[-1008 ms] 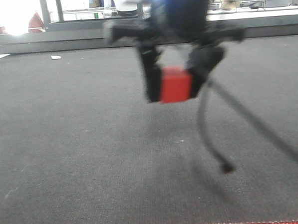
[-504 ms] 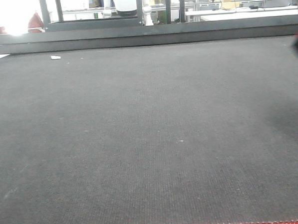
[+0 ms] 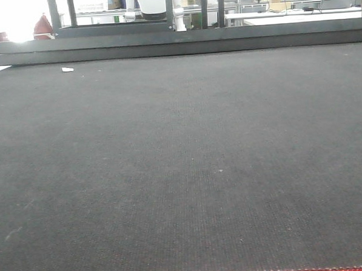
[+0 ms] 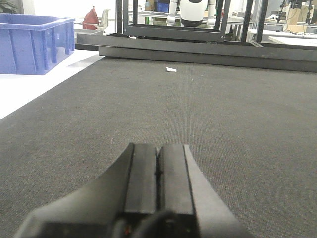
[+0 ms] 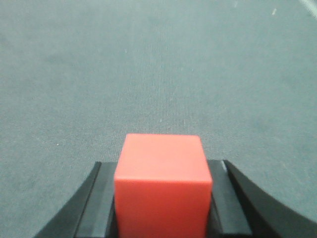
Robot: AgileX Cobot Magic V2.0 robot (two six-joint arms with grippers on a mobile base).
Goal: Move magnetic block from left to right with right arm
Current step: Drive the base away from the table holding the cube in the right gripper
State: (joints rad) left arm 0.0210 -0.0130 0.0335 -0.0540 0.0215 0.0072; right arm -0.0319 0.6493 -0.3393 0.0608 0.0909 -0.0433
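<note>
In the right wrist view the magnetic block (image 5: 162, 183), a plain red cube, fills the space between the two black fingers of my right gripper (image 5: 161, 171), which is shut on it above the dark mat. The left wrist view shows my left gripper (image 4: 158, 151) shut, its two pads pressed together with nothing between them, well above the mat. Neither the block nor any gripper appears in the front view.
Dark grey mat (image 3: 183, 172) covers the table, with a red strip along its near edge. A small white scrap (image 3: 67, 69) lies far left. A black metal frame (image 3: 176, 41) bounds the back. A blue bin (image 4: 34, 42) stands off the mat to the left.
A second ago the right gripper held the red block at the middle of the front view; it swept off to the right and is now out of that view.
</note>
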